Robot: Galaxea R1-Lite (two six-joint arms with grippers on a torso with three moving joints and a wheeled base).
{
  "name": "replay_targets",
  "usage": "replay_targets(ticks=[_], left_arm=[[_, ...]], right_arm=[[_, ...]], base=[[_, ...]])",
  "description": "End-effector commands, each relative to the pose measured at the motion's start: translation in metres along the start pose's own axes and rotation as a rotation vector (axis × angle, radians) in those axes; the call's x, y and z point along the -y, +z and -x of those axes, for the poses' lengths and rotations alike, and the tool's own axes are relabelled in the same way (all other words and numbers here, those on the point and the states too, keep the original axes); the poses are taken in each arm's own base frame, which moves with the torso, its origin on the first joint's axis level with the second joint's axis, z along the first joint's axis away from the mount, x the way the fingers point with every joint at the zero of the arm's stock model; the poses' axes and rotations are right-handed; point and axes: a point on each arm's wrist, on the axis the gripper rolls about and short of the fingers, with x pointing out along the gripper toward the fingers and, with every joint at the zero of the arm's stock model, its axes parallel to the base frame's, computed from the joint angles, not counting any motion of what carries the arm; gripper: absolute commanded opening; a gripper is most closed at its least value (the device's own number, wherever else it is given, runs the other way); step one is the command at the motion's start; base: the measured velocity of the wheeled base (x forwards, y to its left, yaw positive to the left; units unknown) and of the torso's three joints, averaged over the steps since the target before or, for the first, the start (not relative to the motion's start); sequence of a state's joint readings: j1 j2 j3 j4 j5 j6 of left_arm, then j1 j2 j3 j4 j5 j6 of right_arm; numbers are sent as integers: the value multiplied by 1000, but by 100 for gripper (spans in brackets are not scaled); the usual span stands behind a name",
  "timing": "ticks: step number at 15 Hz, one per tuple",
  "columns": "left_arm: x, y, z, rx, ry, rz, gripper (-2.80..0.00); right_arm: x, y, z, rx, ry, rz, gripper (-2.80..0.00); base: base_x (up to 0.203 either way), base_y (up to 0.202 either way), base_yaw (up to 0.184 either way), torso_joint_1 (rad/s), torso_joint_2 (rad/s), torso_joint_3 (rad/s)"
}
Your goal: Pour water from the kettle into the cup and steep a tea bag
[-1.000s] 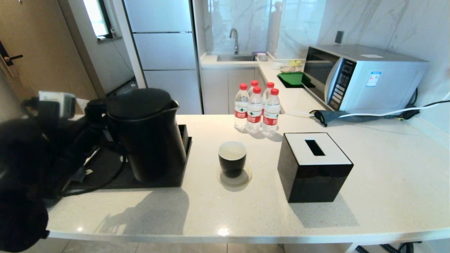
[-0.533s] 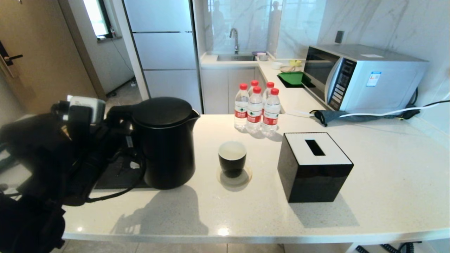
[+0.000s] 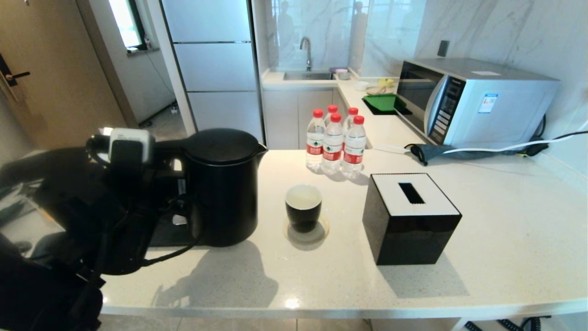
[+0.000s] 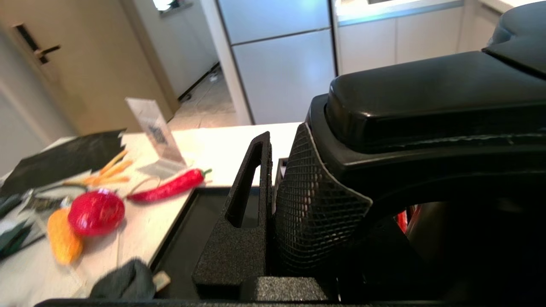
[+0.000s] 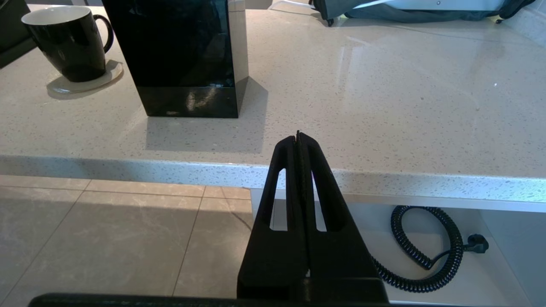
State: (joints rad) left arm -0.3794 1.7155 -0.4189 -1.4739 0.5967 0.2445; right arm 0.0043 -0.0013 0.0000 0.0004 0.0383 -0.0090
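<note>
While the kettle [image 3: 223,186] hangs upright just left of the cup [image 3: 303,207], which looks empty, pouring and steeping remain. Left wrist view: left pincer [image 4: 273,183] clamped on the handle. Right wrist view: right pincer [image 5: 298,138] together, above the tabletop [image 5: 384,98] edge.

My left claw [image 4: 273,179] hides behind the matte black kettle's [image 3: 223,184] loop handle; the black tray [image 3: 167,234] is mostly covered.
</note>
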Motion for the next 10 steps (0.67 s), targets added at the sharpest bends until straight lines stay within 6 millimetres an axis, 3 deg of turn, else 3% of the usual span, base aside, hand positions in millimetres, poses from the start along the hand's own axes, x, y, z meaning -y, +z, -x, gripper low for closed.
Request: replay_targets(ticks=[1,10], left_arm=[[7,1,6,-9,26,5,-280],[24,4,26,-40,47,-100,-280]], right_arm=[[0,0,0,-2,0,0,-280],[0,0,0,-1,0,0,-280]], base=[[0,0,0,0,0,0],[0,0,0,0,0,0]])
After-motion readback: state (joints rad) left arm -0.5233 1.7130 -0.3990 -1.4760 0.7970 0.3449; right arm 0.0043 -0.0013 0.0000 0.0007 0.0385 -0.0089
